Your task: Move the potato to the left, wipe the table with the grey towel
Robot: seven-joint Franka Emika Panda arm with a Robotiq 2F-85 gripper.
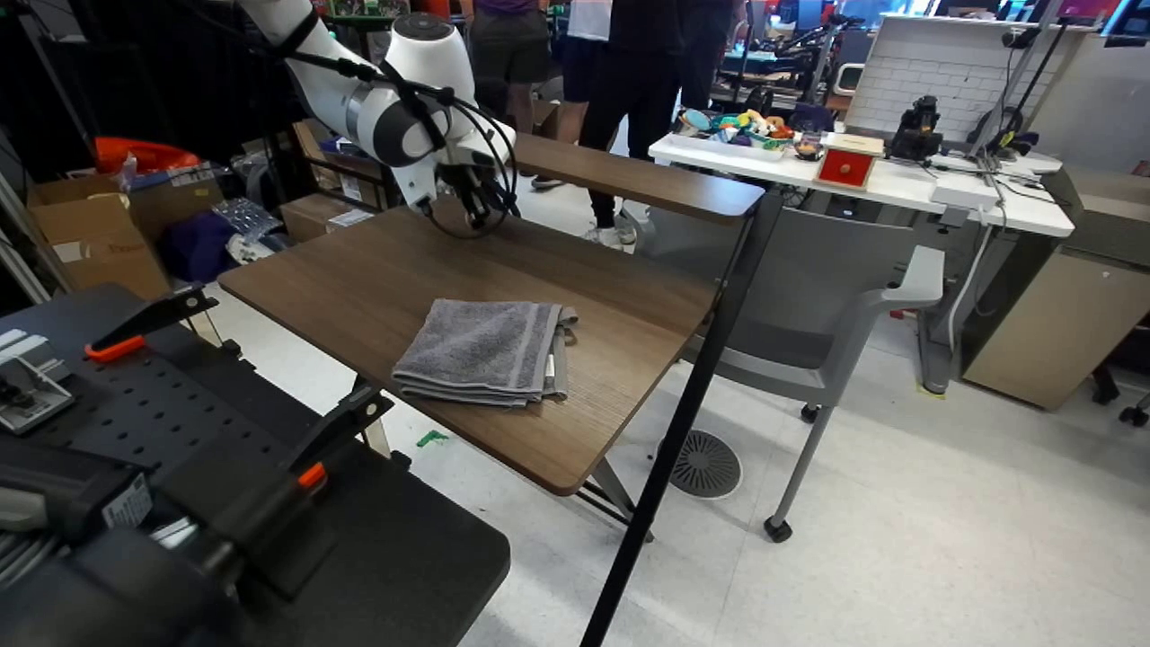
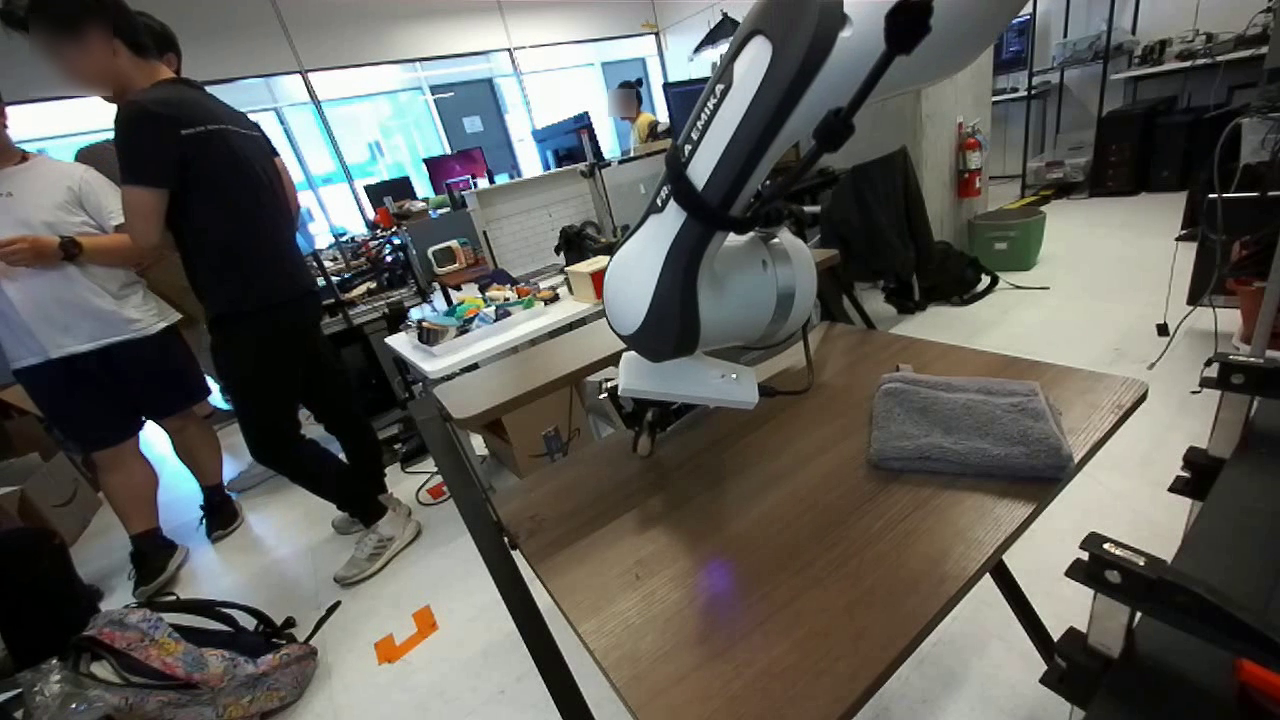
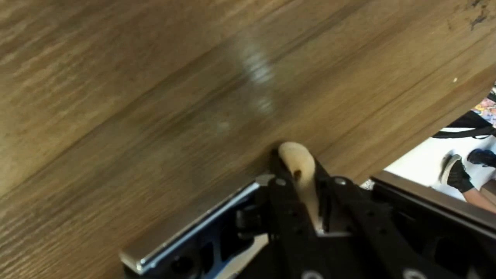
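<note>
Potato [image 3: 304,172]: pale tan with a dark spot, pinched in the gripper [image 2: 645,435], its rounded end poking out past the tips; whether it touches the wood beneath cannot be told.
Jaws: narrow, closed on the potato, one at each flank.
Arm [image 2: 715,190]: white and black, cables strapped along it, reaching over the table [image 1: 350,270] with the gripper turned downward.
Grey towel [image 1: 481,346]: folded into layers, roughly square, lying on the table near an edge; well apart from the gripper in both exterior views.
Table: dark brown wood grain; in the wrist view, dark scuffs [image 3: 479,17] toward the upper right corner and a small pale speck [image 3: 455,80] nearer the edge.
Raised shelf [image 1: 629,180]: also brown, running along one side of the table, near the gripper.
Grey chair [image 1: 791,305]: beside the table, partly behind a black leg [image 1: 678,422].
Black bench [image 1: 404,530]: just beside the table, clamps [image 1: 337,431] along its edge.
White desk [image 1: 755,166]: beyond the chair, bearing mixed colourful items and a red box [image 1: 846,166].
People [image 2: 220,190]: standing past the shelf in both exterior views.
</note>
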